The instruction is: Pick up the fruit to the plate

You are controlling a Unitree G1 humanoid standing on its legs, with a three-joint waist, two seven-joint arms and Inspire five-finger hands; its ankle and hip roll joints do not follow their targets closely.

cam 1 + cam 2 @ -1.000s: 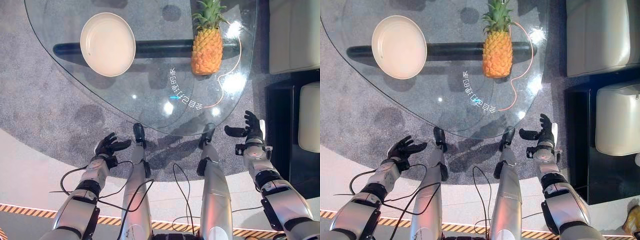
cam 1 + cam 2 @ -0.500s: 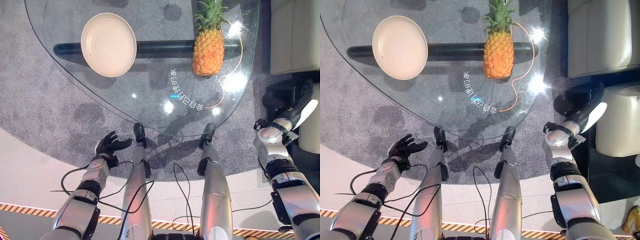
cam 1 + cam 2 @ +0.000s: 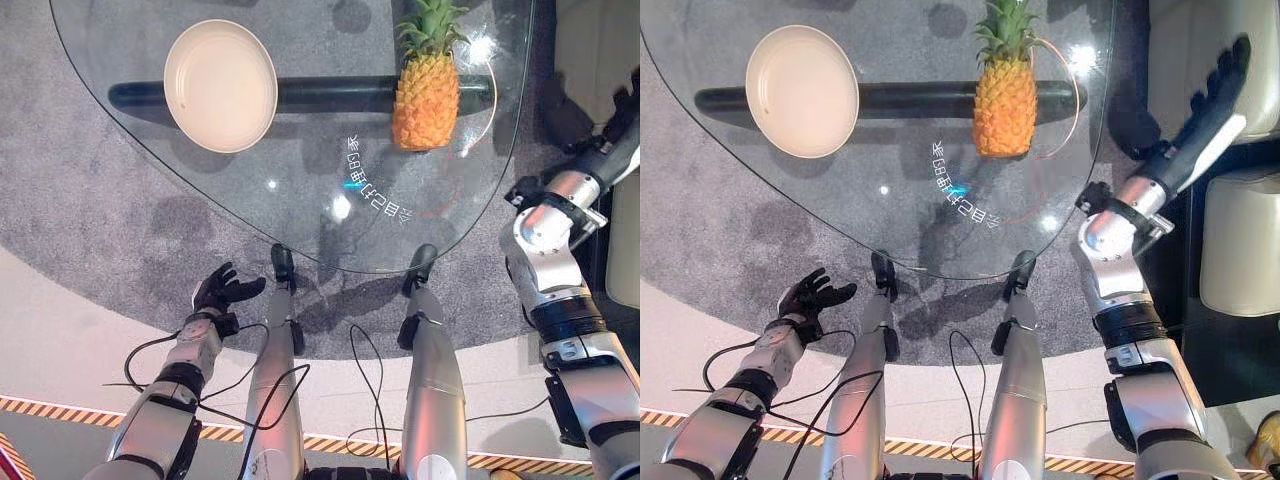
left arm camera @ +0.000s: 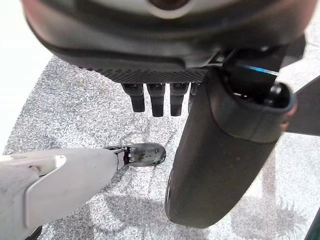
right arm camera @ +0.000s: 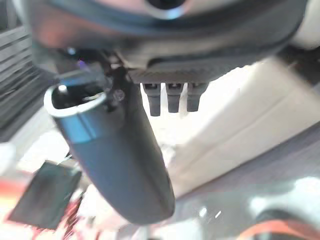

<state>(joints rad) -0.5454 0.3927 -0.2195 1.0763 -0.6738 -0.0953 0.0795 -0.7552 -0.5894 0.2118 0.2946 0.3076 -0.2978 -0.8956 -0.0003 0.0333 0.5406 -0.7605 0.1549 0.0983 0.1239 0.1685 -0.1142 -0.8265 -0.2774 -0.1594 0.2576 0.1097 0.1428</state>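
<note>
A pineapple lies on its side at the far right of the glass table. An empty cream plate lies at the far left of the same table. My right hand is raised past the table's right edge, about level with the pineapple and well apart from it, its fingers straight and open. In the right wrist view the thumb and fingers hold nothing. My left hand hangs low over the carpet in front of the table, open and empty, with its thumb large in its wrist view.
Cream cushioned seats stand right of the table, just behind my raised right hand. A dark low unit sits below them. Grey carpet lies under the table, and a dark bar runs beneath the glass.
My right arm has swung up and outward, from low by the table's near right edge to high beside its right rim. The left hand has stayed nearly still.
</note>
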